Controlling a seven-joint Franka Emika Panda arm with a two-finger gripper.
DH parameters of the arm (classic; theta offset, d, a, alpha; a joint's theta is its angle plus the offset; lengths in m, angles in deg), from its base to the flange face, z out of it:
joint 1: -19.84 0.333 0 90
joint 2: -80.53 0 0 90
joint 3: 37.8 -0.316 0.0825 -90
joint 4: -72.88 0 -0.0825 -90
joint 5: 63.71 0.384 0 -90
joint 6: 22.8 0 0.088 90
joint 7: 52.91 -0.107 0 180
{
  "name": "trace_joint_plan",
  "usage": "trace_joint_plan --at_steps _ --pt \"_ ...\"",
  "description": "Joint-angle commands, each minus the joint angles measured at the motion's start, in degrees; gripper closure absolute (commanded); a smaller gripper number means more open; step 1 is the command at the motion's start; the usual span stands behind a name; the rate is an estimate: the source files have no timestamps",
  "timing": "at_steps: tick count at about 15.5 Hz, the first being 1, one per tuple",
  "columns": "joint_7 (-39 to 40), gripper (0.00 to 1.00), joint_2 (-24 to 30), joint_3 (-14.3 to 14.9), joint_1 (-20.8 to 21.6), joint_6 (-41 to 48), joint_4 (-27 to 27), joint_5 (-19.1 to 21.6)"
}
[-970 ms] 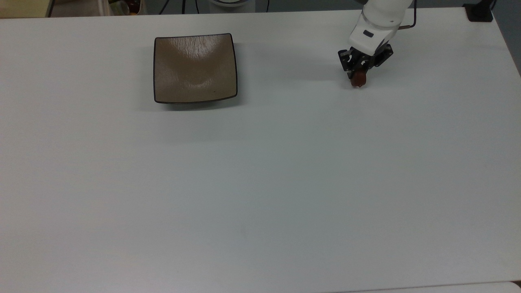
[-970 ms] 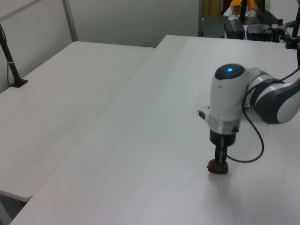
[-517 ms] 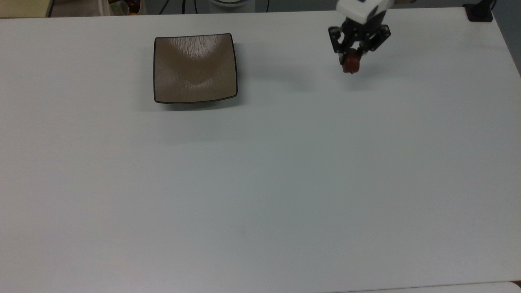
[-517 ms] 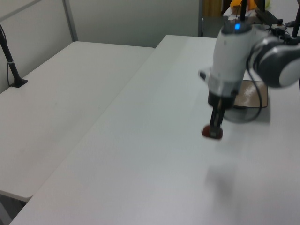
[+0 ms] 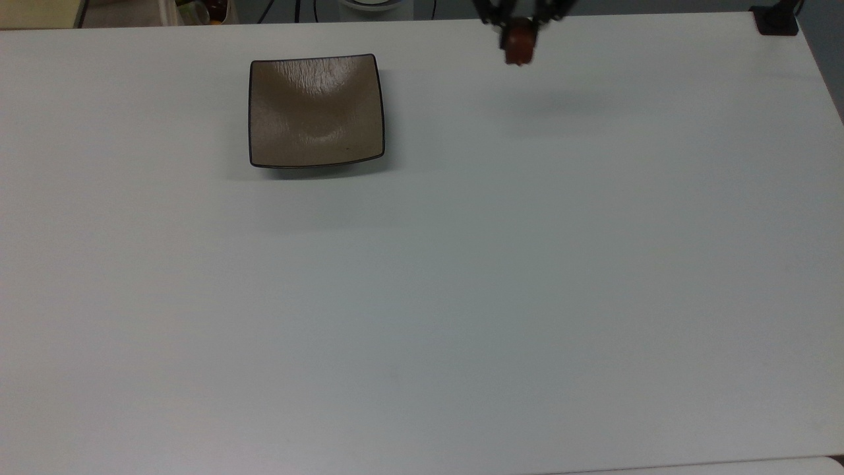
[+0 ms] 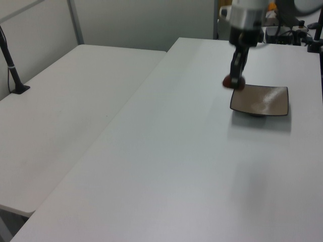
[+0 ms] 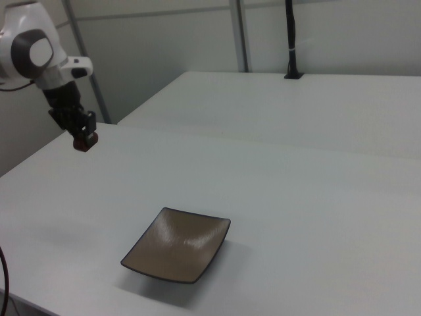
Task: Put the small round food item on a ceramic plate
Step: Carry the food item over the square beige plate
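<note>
The Panda arm (image 7: pixel 29 52) has glossy white rounded shells with a grey oval cap at one joint. Below the last white link (image 6: pixel 246 15) sits a black collar, then a black gripper (image 7: pixel 82 135) with slim dark fingers (image 6: pixel 236 63) and open-framed black linkages in the top view.

One plate (image 5: pixel 316 110), one food item (image 5: pixel 519 49).
</note>
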Motion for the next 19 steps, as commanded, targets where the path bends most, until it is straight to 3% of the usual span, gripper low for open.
trace_joint_plan --at_steps 1,6,12,15,19 --pt "11.29 0.64 2.55 5.78 0.54 4.91 0.34 2.83" --pt "16.41 0.64 2.73 9.3 -0.51 6.41 0.34 2.74" --pt "24.57 0.63 1.95 11.06 -7.0 5.8 -0.54 2.13" --pt "28.18 0.63 1.07 11.15 -10.26 5.1 -2.38 1.95" --pt "29.6 0.62 0.54 11.15 -11.94 -2.79 -8.7 1.25"
